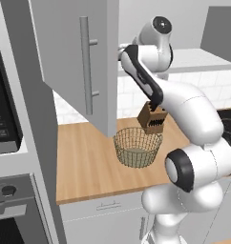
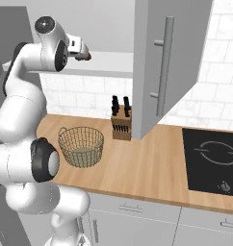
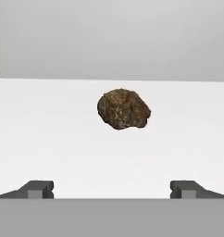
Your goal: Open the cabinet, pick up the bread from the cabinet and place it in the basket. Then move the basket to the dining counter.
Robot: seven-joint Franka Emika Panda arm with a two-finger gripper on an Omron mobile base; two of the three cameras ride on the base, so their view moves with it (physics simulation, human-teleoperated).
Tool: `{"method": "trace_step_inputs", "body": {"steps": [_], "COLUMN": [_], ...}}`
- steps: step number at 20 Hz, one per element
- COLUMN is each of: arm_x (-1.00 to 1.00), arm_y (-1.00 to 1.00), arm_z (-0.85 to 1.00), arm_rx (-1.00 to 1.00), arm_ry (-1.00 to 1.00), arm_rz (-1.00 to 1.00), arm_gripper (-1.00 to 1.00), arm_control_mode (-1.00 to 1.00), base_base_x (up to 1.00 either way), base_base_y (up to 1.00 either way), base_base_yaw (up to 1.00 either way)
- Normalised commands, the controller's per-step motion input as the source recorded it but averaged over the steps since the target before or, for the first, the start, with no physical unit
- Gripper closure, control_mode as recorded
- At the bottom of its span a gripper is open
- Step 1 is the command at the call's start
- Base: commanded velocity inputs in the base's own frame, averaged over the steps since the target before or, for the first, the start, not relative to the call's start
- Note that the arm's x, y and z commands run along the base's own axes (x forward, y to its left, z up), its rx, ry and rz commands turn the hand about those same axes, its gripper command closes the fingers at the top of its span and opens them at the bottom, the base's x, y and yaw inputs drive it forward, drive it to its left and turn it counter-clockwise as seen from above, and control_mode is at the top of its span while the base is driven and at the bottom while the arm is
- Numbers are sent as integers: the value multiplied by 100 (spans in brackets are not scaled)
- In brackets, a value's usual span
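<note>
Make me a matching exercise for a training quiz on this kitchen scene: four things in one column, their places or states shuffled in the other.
Things:
1. bread
2. basket
3. cabinet door
4. gripper

States:
A. swung open
B. lying on the pale shelf
C. jaws wide, holding nothing
D. standing on the wood worktop beside the knife block

Pairs: 1-B, 2-D, 3-A, 4-C

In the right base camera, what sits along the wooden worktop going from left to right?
Basket → knife block → open cabinet door hanging above the worktop → black cooktop.
</note>
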Motion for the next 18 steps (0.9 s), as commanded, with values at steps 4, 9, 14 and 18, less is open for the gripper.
{"method": "trace_step_inputs", "body": {"steps": [4,9,14,18], "arm_x": [42,44,43,39], "arm_y": [0,0,0,0], "arm_z": [-3,-5,-13,-13], "arm_rx": [-2,-3,-2,-2], "arm_ry": [0,0,0,0], "arm_rz": [0,0,0,0], "arm_gripper": [-100,-100,-100,-100], "arm_control_mode": [-100,-100,-100,-100], "base_base_x": [0,0,0,0], "base_base_y": [0,0,0,0], "base_base_yaw": [0,0,0,0]}}
